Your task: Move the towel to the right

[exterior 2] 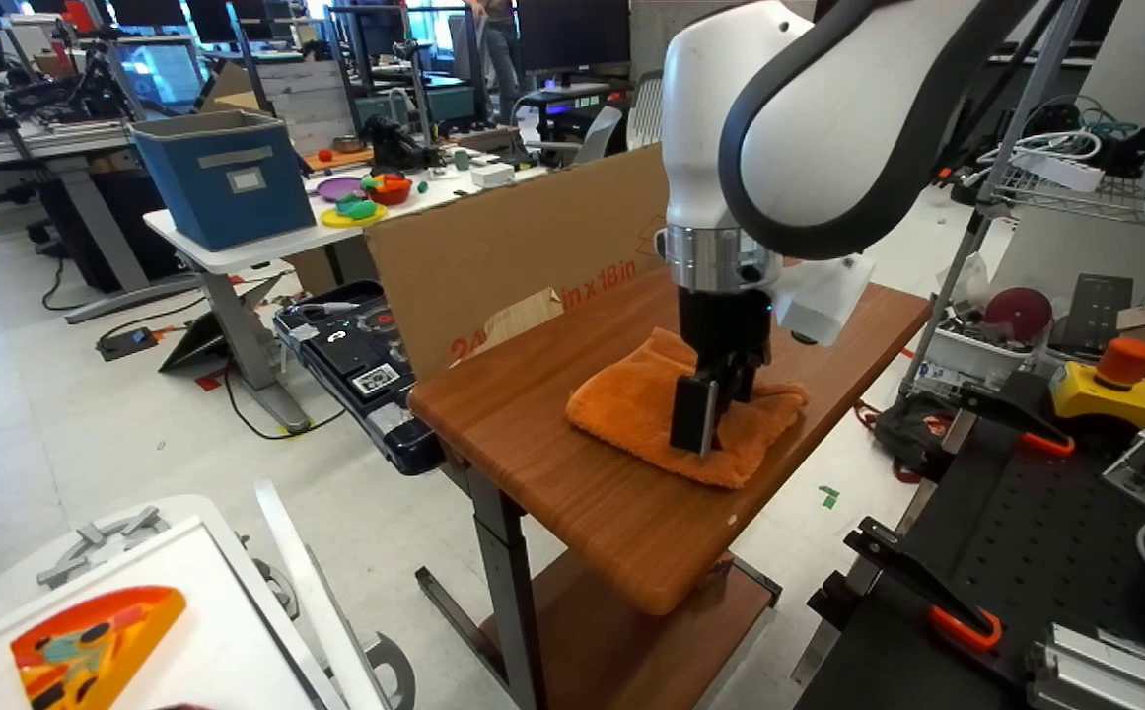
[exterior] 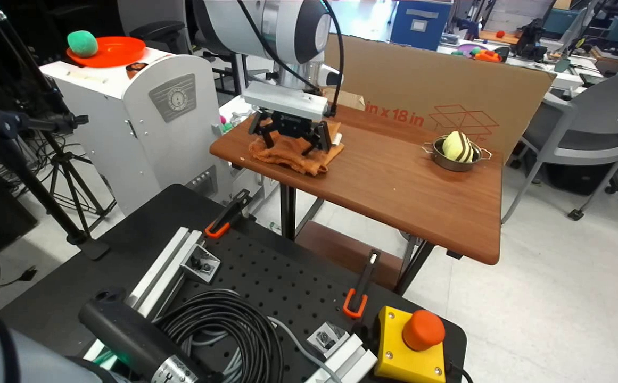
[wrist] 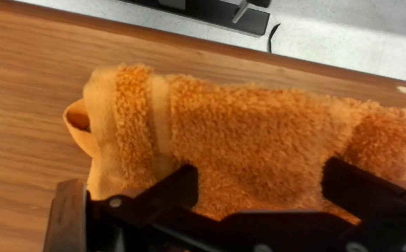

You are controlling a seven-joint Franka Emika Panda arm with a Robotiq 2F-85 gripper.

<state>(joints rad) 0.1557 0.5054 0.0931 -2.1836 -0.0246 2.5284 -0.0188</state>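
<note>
Folded orange towel [wrist: 255, 129] beneath spread gripper [wrist: 260, 173].
We judge the fingers [wrist: 182, 185] placed wide apart to bunch the towel.

white arm [exterior 2: 848, 128], dark trim [exterior 2: 819, 242], black cables [exterior: 342, 58], black gripper [wrist: 260, 182]; screws [wrist: 115, 202] blurred, seemingly silvery
</note>
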